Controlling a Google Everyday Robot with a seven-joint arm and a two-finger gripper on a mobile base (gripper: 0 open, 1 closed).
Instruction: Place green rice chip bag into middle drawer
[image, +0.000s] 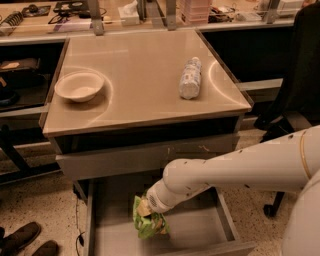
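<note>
Camera view looks down over the cabinet, and here is the white arm reaching in from the right, bent low in front of it. At the arm's end the tool sits down inside the open middle drawer, over the drawer's left half. The tool is clamped on the green rice chip bag: the top of the bag is bunched in its grip and the rest hangs crumpled just below. That puts the bag within the drawer's walls, above the plain grey floor. Whether its lower edge touches that floor, I cannot tell.

The drawer is pulled out toward the camera, with its low side walls showing at left and right. Directly above it runs a grey drawer front with pale scratch marks toward its right end.

Up top, the tan surface carries two things. A white bowl stands upright near the left edge. A white patterned bottle lies on its side right of centre, well apart from the bowl.

Down at bottom left, a pair of dark shoes rests on the speckled floor beside the cabinet. A dark chair stands at the right edge, behind the arm.
</note>
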